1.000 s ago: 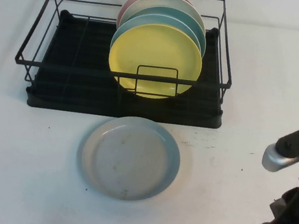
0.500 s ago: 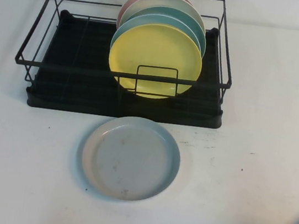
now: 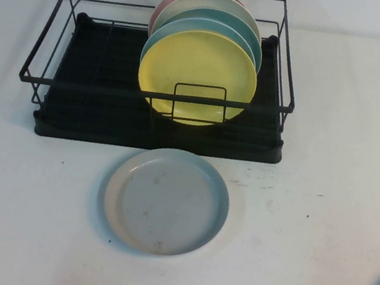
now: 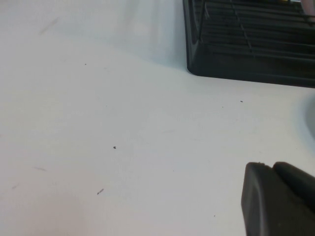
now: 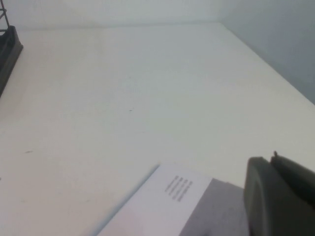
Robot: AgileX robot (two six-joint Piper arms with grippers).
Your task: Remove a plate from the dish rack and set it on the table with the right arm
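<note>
The pale grey-blue plate (image 3: 165, 201) lies flat on the white table (image 3: 323, 204), just in front of the black wire dish rack (image 3: 51, 73). Neither arm shows in the high view. My left gripper (image 4: 272, 167) shows only in the left wrist view, fingers together and empty, low over bare table near the rack's corner (image 4: 246, 54). My right gripper (image 5: 271, 160) shows only in the right wrist view, fingers together and empty, over bare table beside a white printed label (image 5: 167, 196), far from the plate.
In the rack stand a yellow plate (image 3: 198, 76) at the front, teal-rimmed plates (image 3: 218, 20) behind it and a pink plate (image 3: 168, 5) at the back. The rack's left half holds no plates. The rack's end shows in the right wrist view (image 5: 7, 49).
One second ago the right arm showed at the high view's right edge; it has pulled back out of that view. The plate and rack have not moved.
</note>
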